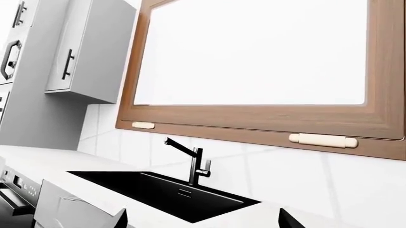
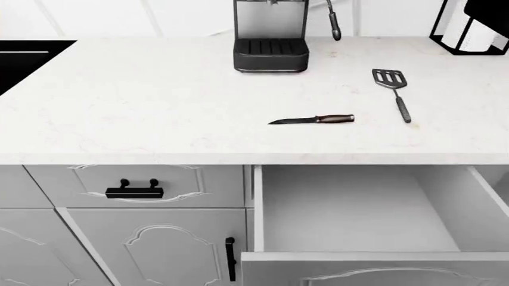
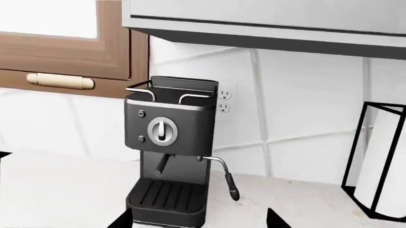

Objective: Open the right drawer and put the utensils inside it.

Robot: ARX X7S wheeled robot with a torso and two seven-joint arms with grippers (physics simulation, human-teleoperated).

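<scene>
Right drawer (image 2: 358, 214) pulled open, interior bare. Beyond it on the countertop (image 2: 143, 101) — knife (image 2: 313, 120), then spatula (image 2: 392, 89) further right; coffee machine (image 2: 270, 36) at the rear. Gripper jaw state: cannot tell, only dark fingertips show.

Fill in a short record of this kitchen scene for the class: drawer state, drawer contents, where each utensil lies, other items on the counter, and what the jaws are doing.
drawer state: right drawer pulled open
drawer contents: nothing visible inside
knife: flat on the countertop, behind the open drawer
spatula: flat on the countertop, right of the knife, apart from it
other items: coffee machine at the back; sink at far left
jaws: barely in view, holding nothing visible
</scene>
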